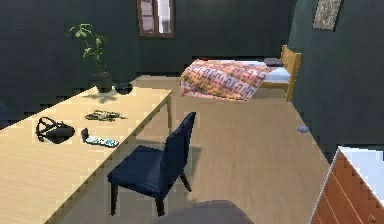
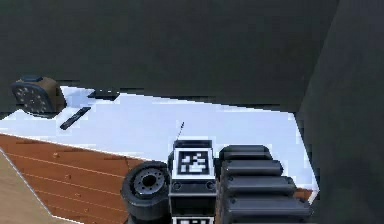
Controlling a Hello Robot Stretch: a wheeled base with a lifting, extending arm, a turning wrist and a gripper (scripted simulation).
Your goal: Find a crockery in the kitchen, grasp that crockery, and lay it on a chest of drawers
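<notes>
One step appears to be still to come: laying the crockery on the chest of drawers (image 2: 60,165), whose white top (image 2: 220,125) lies just beyond the gripper (image 2: 152,188). Whether the gripper holds anything cannot be told, since its far end is not made out against the dark arm (image 2: 255,185). Advice, as a judgement: reach over the bare middle of the top, stay right of the clock (image 2: 38,95) and the flat dark pieces (image 2: 73,118) at its left end, lower slowly, and set the piece down well in from the front edge. Count, forward view, left to right: one long table (image 1: 40,170); on it one dark strap-like item (image 1: 54,129), one potted plant (image 1: 95,55), one small flat device (image 1: 100,141) and one dark bowl (image 1: 123,88) just beside the plant pot, crockery-like and well apart from the chest; one blue chair (image 1: 155,165); one window above the middle and one wall picture at the upper right; one bed (image 1: 225,78); one chest at the lower right corner. Count, arm side view: one clock, two flat dark pieces, two marker squares (image 2: 193,163).
</notes>
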